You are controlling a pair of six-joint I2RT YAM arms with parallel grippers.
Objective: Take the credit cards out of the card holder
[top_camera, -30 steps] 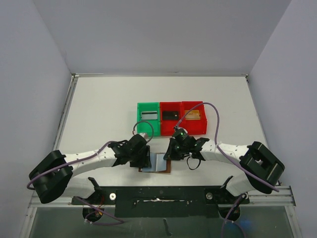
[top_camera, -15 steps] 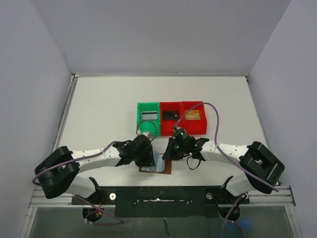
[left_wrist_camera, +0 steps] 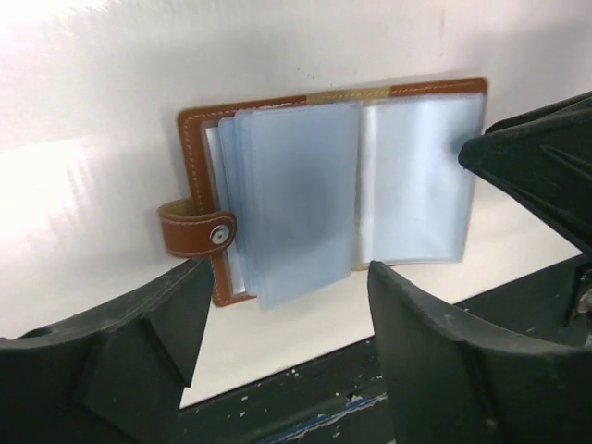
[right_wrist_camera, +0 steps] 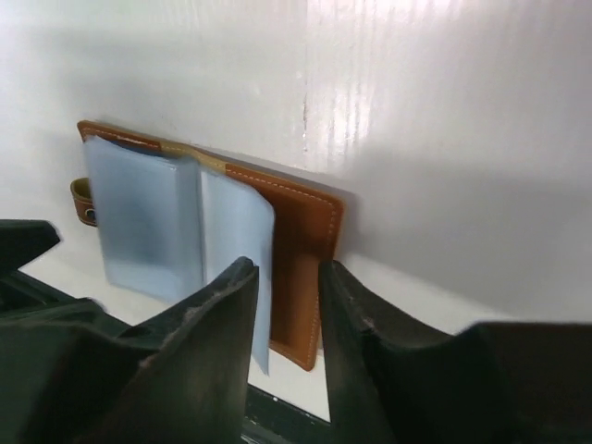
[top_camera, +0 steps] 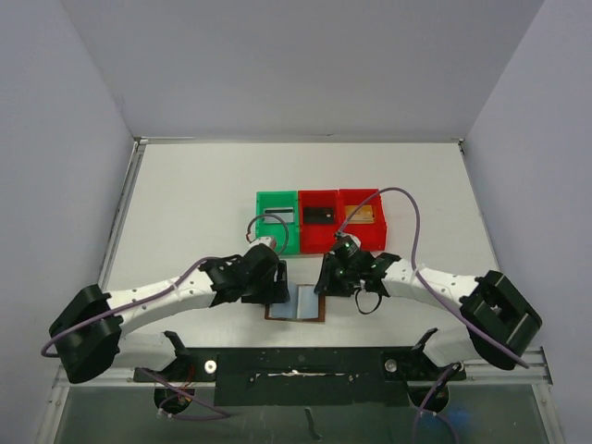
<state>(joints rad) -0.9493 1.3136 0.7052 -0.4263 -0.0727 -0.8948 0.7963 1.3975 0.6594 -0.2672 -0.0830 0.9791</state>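
- The card holder (top_camera: 296,303) lies open and flat near the table's front edge, with its clear sleeves fanned out. I see 0 credit cards pulled free beside it, so I judge the extraction barely begun.
- The left gripper (left_wrist_camera: 285,273) is released, jaws wide, and hovers over the holder's strap half without touching it.
- The right gripper (right_wrist_camera: 287,268) has its jaws narrowly parted, grasping nothing I can see, just above the holder's right cover.

Stitched brown leather card holder (right_wrist_camera: 310,250); glossy plastic sleeves (left_wrist_camera: 301,199)
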